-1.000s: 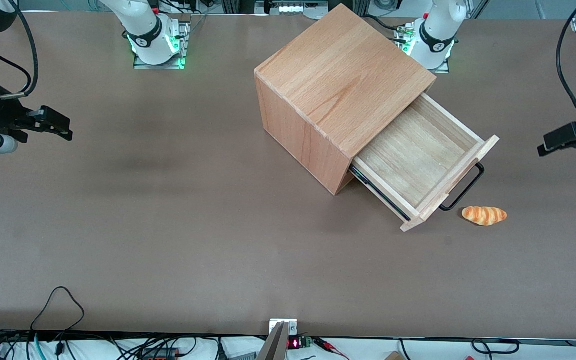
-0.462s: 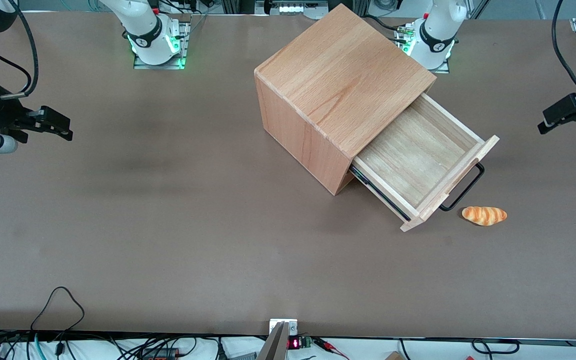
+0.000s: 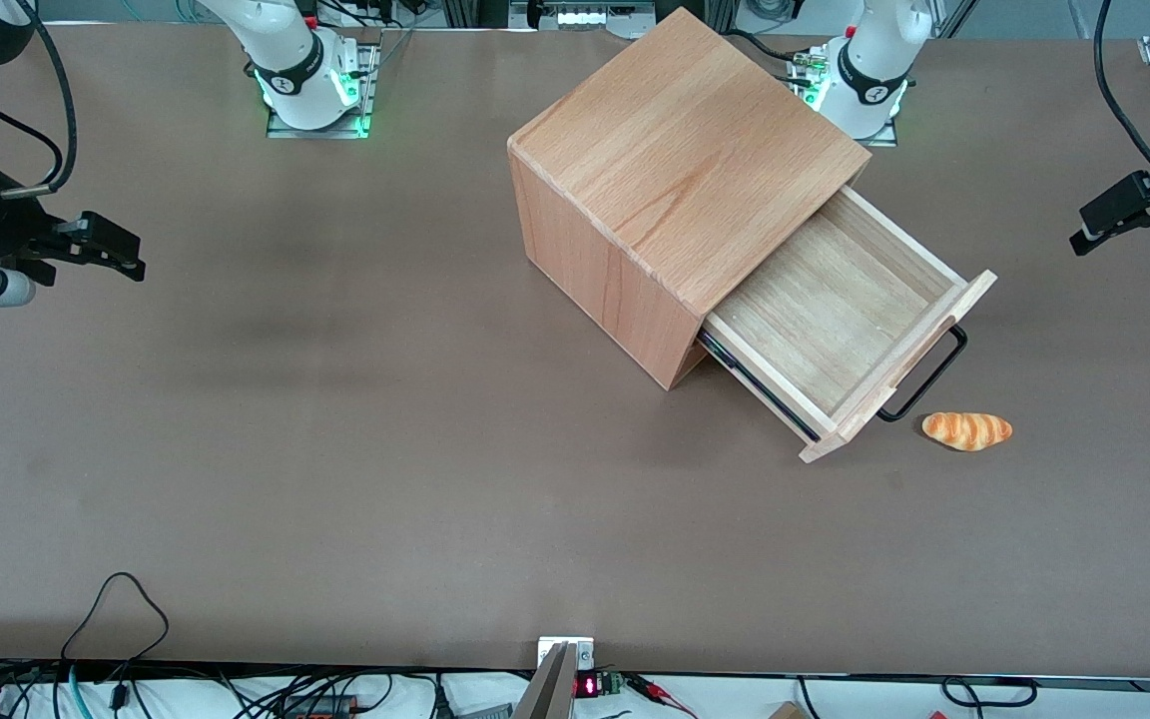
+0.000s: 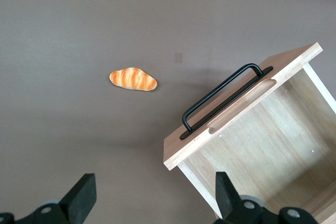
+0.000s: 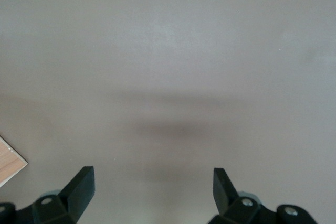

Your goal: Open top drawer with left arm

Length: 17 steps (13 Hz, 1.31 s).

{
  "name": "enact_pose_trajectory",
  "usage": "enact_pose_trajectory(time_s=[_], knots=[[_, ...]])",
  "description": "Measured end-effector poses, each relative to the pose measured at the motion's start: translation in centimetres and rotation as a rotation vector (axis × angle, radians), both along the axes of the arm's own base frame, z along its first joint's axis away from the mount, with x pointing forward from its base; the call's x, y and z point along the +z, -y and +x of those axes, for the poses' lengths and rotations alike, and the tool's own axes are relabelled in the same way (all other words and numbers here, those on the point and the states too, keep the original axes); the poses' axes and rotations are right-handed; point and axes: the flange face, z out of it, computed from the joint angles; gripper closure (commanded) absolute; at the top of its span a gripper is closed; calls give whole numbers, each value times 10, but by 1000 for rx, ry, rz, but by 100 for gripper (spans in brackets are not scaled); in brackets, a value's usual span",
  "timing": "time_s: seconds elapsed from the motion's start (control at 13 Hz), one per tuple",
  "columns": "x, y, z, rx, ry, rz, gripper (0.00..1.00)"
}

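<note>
The top drawer (image 3: 830,322) stands pulled well out of the beech box (image 3: 680,170), its inside bare. Its black wire handle (image 3: 924,379) sticks out from the front panel; the handle (image 4: 223,97) and panel also show in the left wrist view. My left arm's gripper (image 3: 1129,215) hangs high at the working arm's end of the table, away from the drawer and apart from the handle. The gripper (image 4: 152,203) is open with nothing between its fingers (image 4: 81,198).
A small bread roll (image 3: 966,430) lies on the brown table (image 3: 335,419) just in front of the drawer's panel, beside the handle; the roll (image 4: 133,79) also shows from the wrist. Arm bases (image 3: 864,75) stand farther from the camera than the box.
My left gripper has moved a little toward the back of the table, at about the same height. Drawer and roll have not moved.
</note>
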Motion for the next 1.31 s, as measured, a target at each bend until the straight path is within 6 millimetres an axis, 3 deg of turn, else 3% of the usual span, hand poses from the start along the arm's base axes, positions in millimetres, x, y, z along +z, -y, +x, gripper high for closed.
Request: enact_pose_trajectory(time_s=[1.0, 1.31], knots=[[-5, 21, 5, 15, 2, 43, 0], [-10, 46, 8, -41, -7, 44, 0]])
